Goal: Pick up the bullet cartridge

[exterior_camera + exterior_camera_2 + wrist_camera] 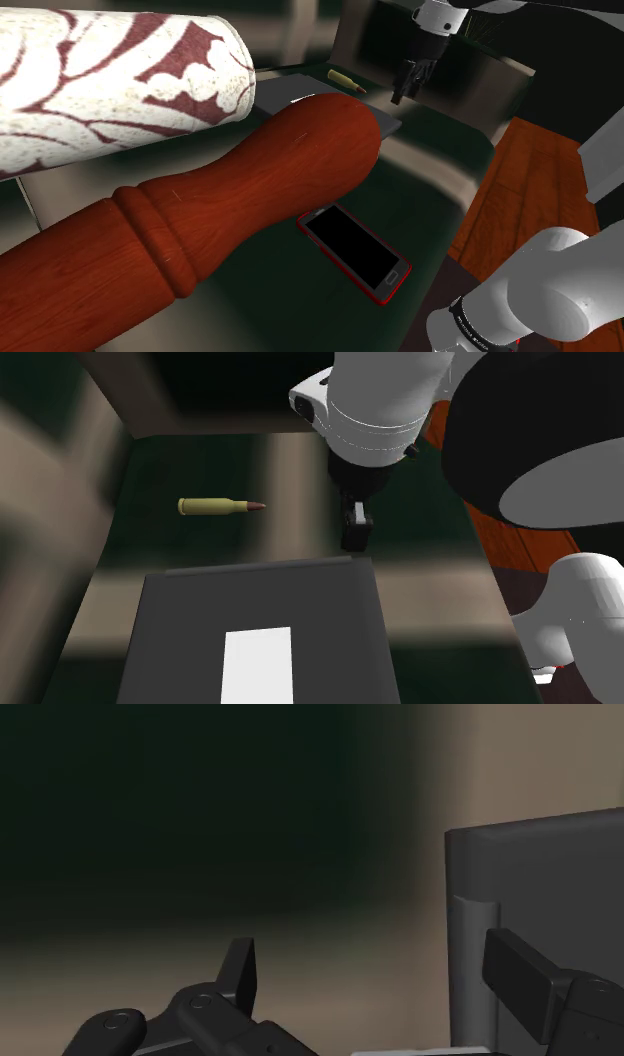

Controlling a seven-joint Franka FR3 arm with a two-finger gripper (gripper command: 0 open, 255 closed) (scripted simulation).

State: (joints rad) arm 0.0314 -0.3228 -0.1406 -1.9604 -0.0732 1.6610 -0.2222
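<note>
at the grey box (180, 642) edge — pincer (356, 537) spread, bullet cartridge (222, 506) well apart.

In the second exterior view, a bare strip of surface (300, 482) runs across the frame's upper middle from the gripper (355, 537) to the bullet cartridge (221, 506) at upper left, with nothing standing between them. A dark grey box (260, 612) takes the lower middle, its top edge just under the fingertips, closing that side. In the shoulder view a red wooden handle (200, 210) and a white-and-maroon patterned roller (110, 80) bulk across the left half; a phone (355, 250) lies flat at lower centre.
</note>
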